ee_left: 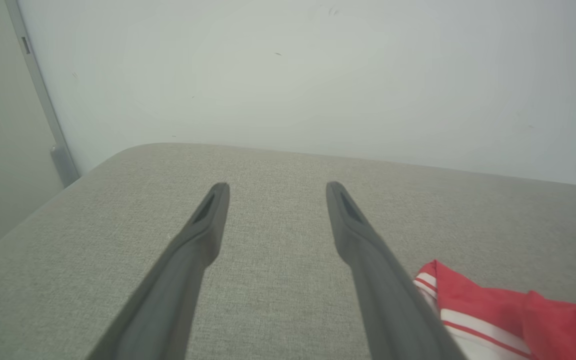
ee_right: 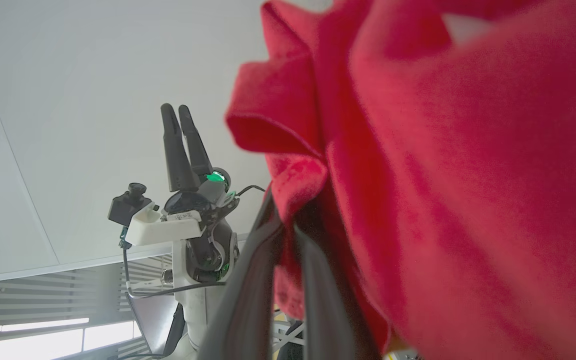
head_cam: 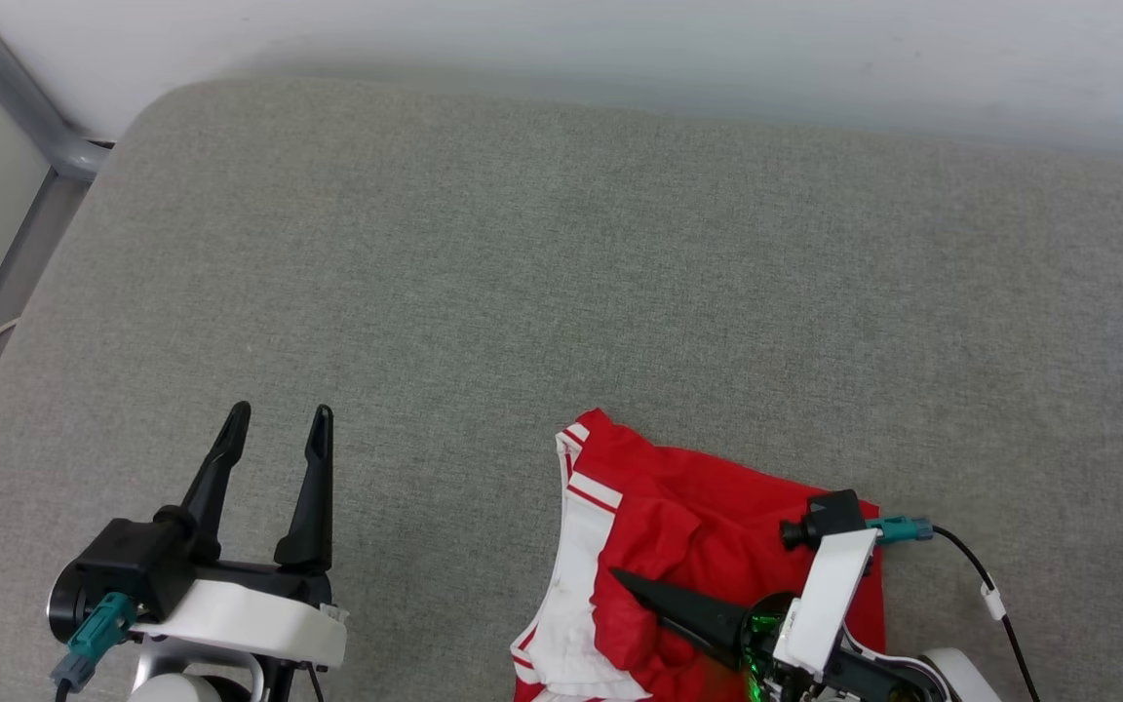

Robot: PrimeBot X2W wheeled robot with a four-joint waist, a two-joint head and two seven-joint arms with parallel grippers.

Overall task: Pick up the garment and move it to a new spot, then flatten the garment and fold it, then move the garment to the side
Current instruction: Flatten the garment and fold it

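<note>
Garment (head_cam: pixel 688 487) draped over right tool (head_cam: pixel 618 577), apparently gripped

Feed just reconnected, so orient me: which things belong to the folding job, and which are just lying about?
Job: jersey; right gripper, shut on the jersey; left gripper, open and empty.
Just there: grey pad underneath; wall; metal rail.

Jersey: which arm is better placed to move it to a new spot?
Right. The right gripper is shut on a fold of the jersey, red cloth pinched between its fingers. The left gripper is open over bare cushion, apart from the jersey.
</note>
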